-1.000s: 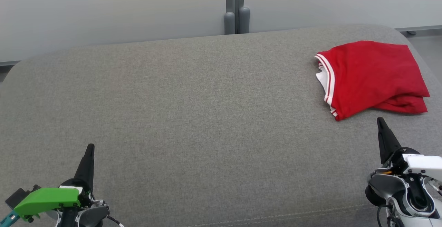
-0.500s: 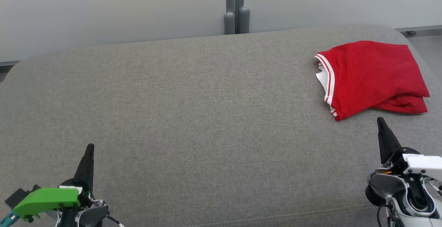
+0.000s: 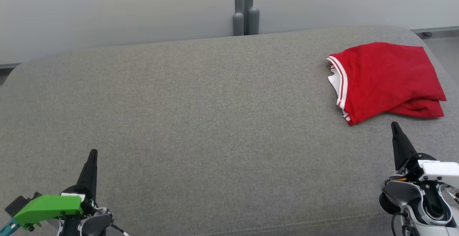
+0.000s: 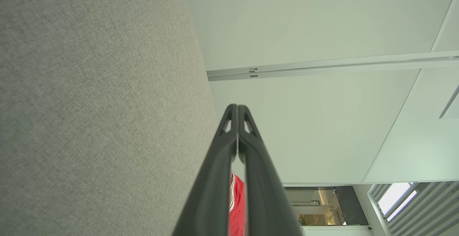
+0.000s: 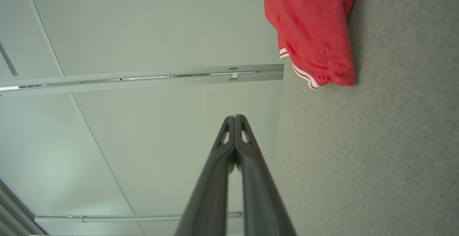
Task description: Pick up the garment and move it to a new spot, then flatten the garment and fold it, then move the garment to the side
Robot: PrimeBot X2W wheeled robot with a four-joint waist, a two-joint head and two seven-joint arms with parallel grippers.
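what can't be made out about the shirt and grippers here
Head view: the shirt is folded over itself, hiding sleeves and underside.
Left wrist view: the shirt is mostly hidden behind the shut fingers.
Head view: left gripper and right gripper arms are cut off by the bottom edge.

Garment: red, white-striped trim, white inside. Cushion: heathered grey. Wall: pale grey-green.

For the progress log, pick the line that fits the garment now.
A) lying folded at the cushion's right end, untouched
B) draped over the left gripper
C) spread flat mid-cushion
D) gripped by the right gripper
A: the red garment lies folded on the cushion, clear of the shut right gripper.
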